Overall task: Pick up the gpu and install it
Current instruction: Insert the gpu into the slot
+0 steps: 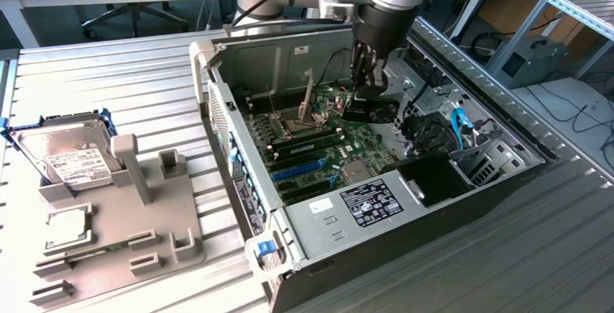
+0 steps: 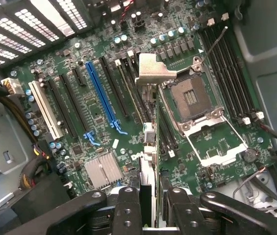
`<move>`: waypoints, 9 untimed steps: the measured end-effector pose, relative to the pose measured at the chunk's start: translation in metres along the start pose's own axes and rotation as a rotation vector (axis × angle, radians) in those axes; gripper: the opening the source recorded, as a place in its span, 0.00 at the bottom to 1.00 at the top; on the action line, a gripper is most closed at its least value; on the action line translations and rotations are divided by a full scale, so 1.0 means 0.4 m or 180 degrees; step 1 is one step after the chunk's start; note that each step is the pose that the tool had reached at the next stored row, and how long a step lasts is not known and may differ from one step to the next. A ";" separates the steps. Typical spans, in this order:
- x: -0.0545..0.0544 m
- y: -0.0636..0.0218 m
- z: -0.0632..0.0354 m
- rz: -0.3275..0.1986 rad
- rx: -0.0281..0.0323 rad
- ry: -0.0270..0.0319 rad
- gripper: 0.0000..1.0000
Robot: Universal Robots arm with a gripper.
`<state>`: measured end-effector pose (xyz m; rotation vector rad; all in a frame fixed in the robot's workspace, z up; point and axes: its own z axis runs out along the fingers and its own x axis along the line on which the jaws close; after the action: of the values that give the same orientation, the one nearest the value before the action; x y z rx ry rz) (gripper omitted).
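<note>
— Where's the graphics card [image 2: 150, 147]?

— In the gripper [image 2: 152, 208], inside the open computer case [image 1: 436, 205]. The fingers [image 2: 128, 210] are closed narrow on its two flat faces. From the wrist you see it edge-on, with its silver bracket [image 2: 155, 71] at the far end.

— Over which slot?

— It hangs above the motherboard [image 2: 126, 147], between the long blue slot [image 2: 100, 95] and the open processor socket [image 2: 192, 98], in line with a black slot. Whether its edge touches that slot, I can't tell.

— Will it take a squeeze?

— I'd guess it's light and stiff but delicate: a thin board with small parts on it. Holding the flat faces near one end looks sensible, though the bracket end could sway.

— And the hard drive [image 1: 62, 156]?

— Out on the grey holder [image 1: 144, 219], at the exterior view's left, well apart.
</note>
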<state>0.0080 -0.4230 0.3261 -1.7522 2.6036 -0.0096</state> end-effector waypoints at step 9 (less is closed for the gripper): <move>0.000 0.000 0.001 -0.0180 0.0000 -0.0001 0.26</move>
<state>0.0080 -0.4230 0.3258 -1.8250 2.5528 -0.0094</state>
